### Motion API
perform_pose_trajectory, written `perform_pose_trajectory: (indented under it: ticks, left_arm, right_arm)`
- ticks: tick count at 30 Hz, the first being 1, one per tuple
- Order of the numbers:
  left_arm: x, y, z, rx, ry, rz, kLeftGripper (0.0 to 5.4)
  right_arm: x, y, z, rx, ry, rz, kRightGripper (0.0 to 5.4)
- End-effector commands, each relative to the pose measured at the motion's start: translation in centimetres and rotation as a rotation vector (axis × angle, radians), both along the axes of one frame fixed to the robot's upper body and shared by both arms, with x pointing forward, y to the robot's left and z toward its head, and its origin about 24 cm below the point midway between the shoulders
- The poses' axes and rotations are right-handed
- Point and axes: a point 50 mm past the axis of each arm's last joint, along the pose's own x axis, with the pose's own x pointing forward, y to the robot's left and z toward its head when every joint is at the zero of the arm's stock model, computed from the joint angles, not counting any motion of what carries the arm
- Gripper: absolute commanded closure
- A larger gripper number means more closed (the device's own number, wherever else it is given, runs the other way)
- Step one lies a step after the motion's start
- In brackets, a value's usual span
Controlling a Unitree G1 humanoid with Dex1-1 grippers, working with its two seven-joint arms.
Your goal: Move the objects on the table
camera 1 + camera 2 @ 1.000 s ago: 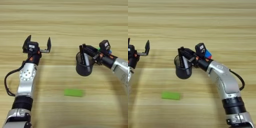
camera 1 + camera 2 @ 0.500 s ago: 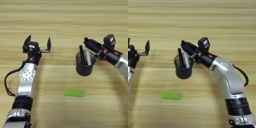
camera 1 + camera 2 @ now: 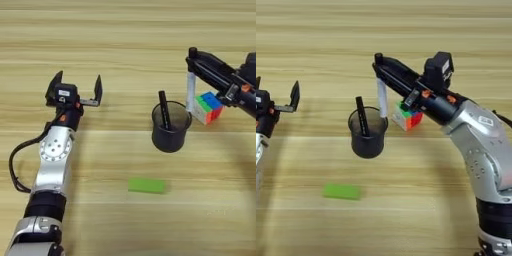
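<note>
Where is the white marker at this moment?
The white marker hangs from the right gripper, above the table, between the cup and the cube, right of the black marker.

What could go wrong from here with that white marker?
The right gripper holds the white marker only by its top, hanging beside the cup; it may slip or swing. Lowered off line, it could catch the rim and tip the cup, spilling the black marker. The cube sits close under the arm and could get knocked. The left gripper is open and idle, well clear.
</note>
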Motion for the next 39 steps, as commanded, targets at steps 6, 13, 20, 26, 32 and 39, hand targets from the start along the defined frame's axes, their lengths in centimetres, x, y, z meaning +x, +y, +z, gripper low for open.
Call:
perform_pose_trajectory:
  ticks: [6, 13, 20, 26, 32, 39]
  left_arm:
    - [0.3, -0.3, 0.2, 0.009, -0.012, -0.007, 0.00]
    - [0.3, -0.3, 0.2, 0.008, -0.013, -0.007, 0.00]
    - [0.2, -0.3, 0.3, 0.009, -0.015, -0.008, 0.00]
    - [0.2, -0.3, 0.3, 0.009, -0.017, -0.008, 0.00]
    - [0.2, -0.3, 0.3, 0.009, -0.018, -0.008, 0.00]
    - [0.1, -0.3, 0.3, 0.009, -0.018, -0.008, 0.00]
  right_arm:
    - [-3.3, -0.4, -0.8, -0.127, -0.058, 0.247, 4.72]
    - [-3.9, -0.4, -2.7, -0.235, -0.002, 0.311, 4.72]
    - [-4.0, 0.4, -5.3, -0.414, 0.062, 0.349, 4.72]
    - [-3.7, 1.1, -8.0, -0.531, 0.119, 0.362, 4.72]
    - [-3.3, 1.8, -9.9, -0.585, 0.152, 0.365, 4.72]
    - [-2.4, 2.7, -11.8, -0.615, 0.171, 0.338, 4.72]
